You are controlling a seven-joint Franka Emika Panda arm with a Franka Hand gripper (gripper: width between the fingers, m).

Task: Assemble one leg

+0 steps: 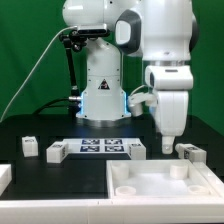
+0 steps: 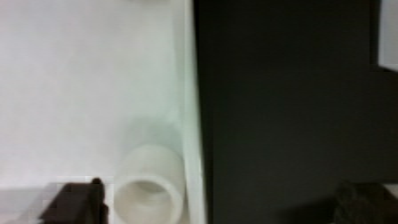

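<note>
The leg lay loose near the worktop's edge on the exterior view's right, not yet fitted to the square top at the near corner. The hand hung above, spread wide and empty. Practically the whole job seemed left.

Glossy white rounded arm, dark joint, blue-lit base

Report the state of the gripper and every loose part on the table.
gripper: open, empty, hanging above the table.
square tray piece: flat on the table, corner hole empty.
leg: loose, ungrasped.
second leg: loose beside the marker board.
third leg: loose.
fourth leg: loose.
</note>
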